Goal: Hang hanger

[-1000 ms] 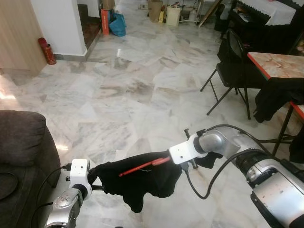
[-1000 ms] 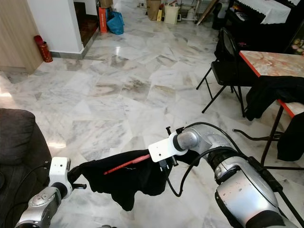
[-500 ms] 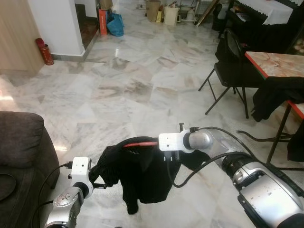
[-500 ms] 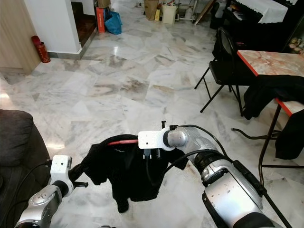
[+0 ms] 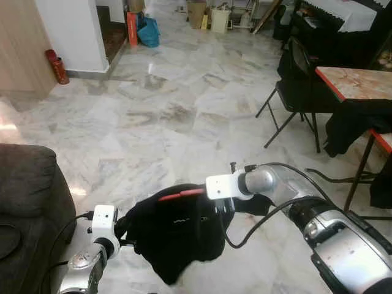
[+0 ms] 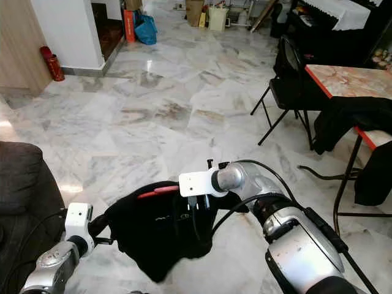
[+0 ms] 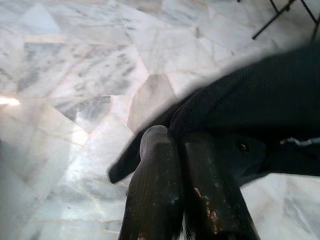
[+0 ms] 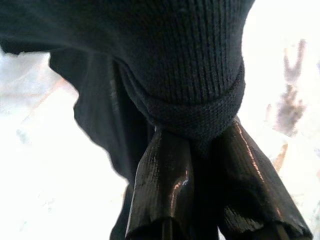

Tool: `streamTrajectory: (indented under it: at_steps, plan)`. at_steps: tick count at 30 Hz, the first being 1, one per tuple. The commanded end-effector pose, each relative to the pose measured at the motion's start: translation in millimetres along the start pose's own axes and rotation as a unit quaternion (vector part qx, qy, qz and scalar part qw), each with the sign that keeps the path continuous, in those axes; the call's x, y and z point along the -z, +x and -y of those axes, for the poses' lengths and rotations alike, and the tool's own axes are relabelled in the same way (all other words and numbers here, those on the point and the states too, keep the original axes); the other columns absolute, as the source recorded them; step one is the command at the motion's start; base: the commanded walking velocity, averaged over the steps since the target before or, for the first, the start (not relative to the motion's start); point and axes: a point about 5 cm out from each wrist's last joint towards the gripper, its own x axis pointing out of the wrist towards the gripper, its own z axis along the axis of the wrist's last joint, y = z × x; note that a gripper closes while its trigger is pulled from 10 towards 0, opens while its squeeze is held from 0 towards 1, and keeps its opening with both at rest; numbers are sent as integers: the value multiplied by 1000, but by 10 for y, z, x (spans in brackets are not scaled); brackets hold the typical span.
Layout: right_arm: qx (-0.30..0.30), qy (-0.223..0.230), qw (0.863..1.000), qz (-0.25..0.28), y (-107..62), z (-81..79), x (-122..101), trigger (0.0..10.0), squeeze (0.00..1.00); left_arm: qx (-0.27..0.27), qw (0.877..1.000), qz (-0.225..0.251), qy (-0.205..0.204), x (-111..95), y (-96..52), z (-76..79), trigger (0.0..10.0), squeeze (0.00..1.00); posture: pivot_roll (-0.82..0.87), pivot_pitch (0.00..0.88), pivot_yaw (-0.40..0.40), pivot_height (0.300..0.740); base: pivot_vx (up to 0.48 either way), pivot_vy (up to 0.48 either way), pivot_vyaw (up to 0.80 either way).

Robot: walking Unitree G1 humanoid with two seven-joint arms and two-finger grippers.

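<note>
A black knit garment (image 5: pixel 177 236) hangs over a red hanger (image 5: pixel 182 193), held low over the marble floor between my two arms. My right gripper (image 8: pixel 200 142) is shut at the hanger's right end, with a fold of the knit bunched between its fingers (image 8: pixel 165 175). Its white wrist block (image 5: pixel 220 185) sits just right of the red bar. My left gripper (image 7: pixel 175 137) is shut on the garment's left edge. In the left eye view that gripper (image 5: pixel 124 231) is at the lower left. Most of the hanger is hidden under the cloth.
A dark sofa arm (image 5: pixel 27 184) stands at my left. To the right are a black folding chair (image 5: pixel 294 79) and a red-edged table (image 5: pixel 355 82) with dark cloth draped off it (image 5: pixel 358 125). A white pillar (image 5: pixel 73 30) and a red cylinder (image 5: pixel 55 66) are far left.
My right gripper swung left and turned the hanger level, bunching the garment up. Since then the garment has dropped and spread wider between the grippers. The left gripper held its place.
</note>
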Motion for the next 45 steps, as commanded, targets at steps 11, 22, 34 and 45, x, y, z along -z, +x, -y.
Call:
streamTrajectory:
  at_steps: [11, 22, 34, 45]
  plan:
    - [-22, -19, 998, -57, 102, -220, 80, 10000, 0, 3, 997, 77, -12, -429, 87, 8, 0, 0, 185, 0, -71, 732, 0, 0, 0]
    - [59, 52, 995, -57, 321, -242, -136, 10000, 0, 48, 993, 100, -29, -592, 129, 159, 0, 0, 187, 0, -73, 732, 0, 0, 0]
    - [44, 56, 990, -118, 476, -462, -140, 10000, 0, 40, 988, 138, -52, -765, 112, 158, 0, 0, 198, 0, -90, 732, 0, 0, 0]
    - [117, 119, 977, -135, 519, -400, -155, 10000, 0, 134, 976, 155, -69, -957, 88, 406, 0, 0, 205, 0, -90, 732, 0, 0, 0]
